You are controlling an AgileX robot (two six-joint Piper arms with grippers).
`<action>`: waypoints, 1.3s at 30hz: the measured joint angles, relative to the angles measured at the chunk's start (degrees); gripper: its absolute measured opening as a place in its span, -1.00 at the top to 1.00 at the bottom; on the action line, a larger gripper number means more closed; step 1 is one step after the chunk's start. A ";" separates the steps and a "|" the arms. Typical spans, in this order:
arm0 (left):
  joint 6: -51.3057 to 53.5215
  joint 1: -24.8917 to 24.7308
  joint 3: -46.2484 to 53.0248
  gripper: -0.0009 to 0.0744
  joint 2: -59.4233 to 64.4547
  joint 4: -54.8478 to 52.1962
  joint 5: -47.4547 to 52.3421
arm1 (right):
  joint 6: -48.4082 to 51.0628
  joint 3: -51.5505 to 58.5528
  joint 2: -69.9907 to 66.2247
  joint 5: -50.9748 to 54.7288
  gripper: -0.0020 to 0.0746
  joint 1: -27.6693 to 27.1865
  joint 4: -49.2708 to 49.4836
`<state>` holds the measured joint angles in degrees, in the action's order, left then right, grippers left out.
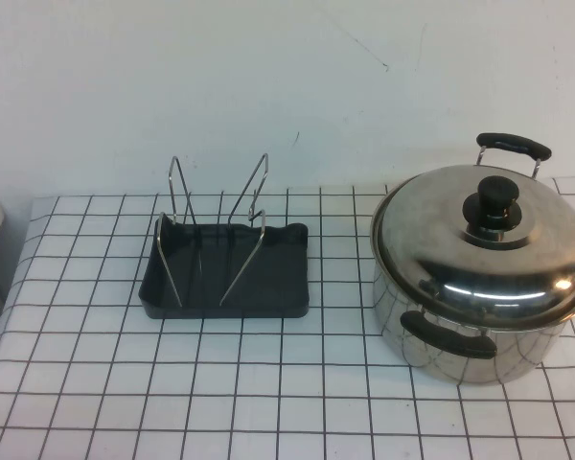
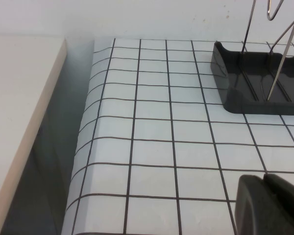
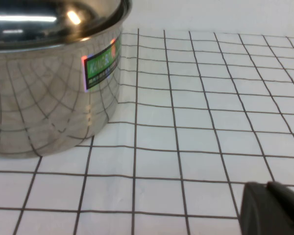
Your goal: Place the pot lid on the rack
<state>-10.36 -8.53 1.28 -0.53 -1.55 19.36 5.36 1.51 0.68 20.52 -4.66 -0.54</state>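
Observation:
The shiny domed pot lid with a black knob sits on the steel pot at the table's right. The pot's wall and the lid's rim show in the right wrist view. The dark grey rack with upright silver wire loops stands left of the pot; its corner shows in the left wrist view. Neither arm appears in the high view. My left gripper hangs shut over the grid cloth, short of the rack. My right gripper is shut too, beside the pot, holding nothing.
A white grid-patterned cloth covers the table, with a white wall behind. The table's left edge drops off beside a pale counter. The pot has black handles front and back.

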 joint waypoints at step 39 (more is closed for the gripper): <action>1.04 0.00 0.00 0.98 0.00 0.00 0.00 | 0.00 0.00 0.00 0.00 0.95 0.00 0.00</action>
<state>-9.33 -8.53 1.28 -0.53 -1.55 19.36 5.36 1.51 0.68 20.52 -4.66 -0.54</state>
